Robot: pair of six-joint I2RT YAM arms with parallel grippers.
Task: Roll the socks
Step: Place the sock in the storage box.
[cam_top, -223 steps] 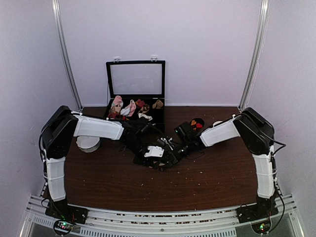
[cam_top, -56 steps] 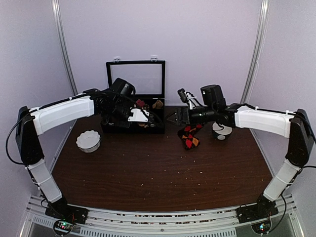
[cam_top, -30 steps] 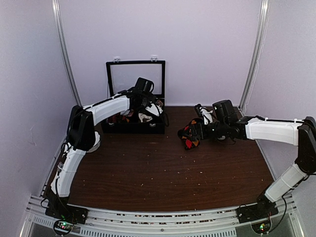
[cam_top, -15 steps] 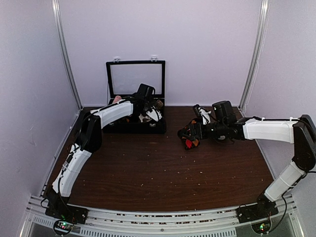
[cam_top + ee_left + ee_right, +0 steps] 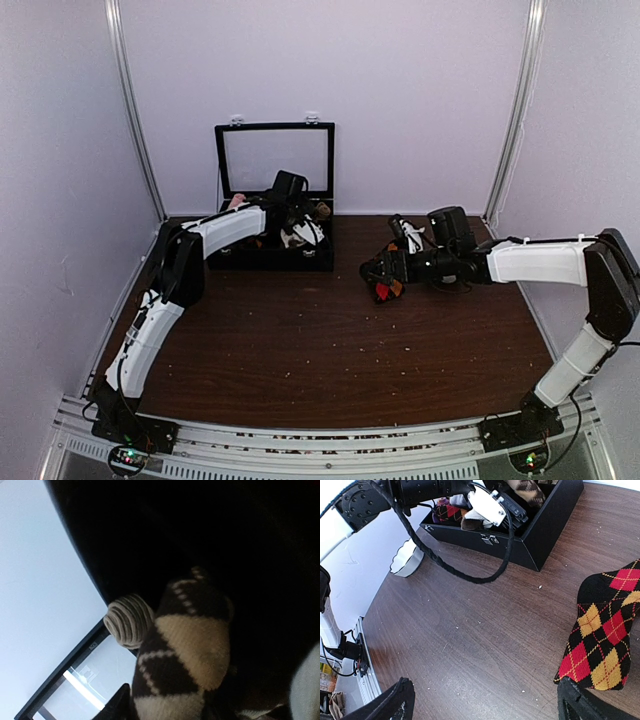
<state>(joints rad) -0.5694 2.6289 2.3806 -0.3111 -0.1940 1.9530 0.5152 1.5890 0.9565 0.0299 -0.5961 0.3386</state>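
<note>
A rolled black argyle sock with cream diamonds (image 5: 185,655) fills the left wrist view, inside the black box (image 5: 270,262) at the back of the table. My left gripper (image 5: 300,230) reaches into that box. Only one dark fingertip (image 5: 119,707) shows, right beside the roll, so its hold is unclear. A flat black sock with red and orange diamonds (image 5: 605,635) (image 5: 386,288) lies on the table right of the box. My right gripper (image 5: 487,705) (image 5: 373,272) hovers well above the table at its left edge, open wide, with only bare wood between the fingers.
A tan striped sock roll (image 5: 129,621) lies against the argyle roll. The box (image 5: 540,540) holds several other sock bundles, and its glass lid (image 5: 275,160) stands upright. A white fluted bowl (image 5: 407,557) sits left of the box. The left arm's cable (image 5: 470,575) loops over the table.
The left gripper has moved up and over into the box and its jaws have eased apart around the cream argyle roll. The right gripper has moved up and to the right, beside the red sock.
</note>
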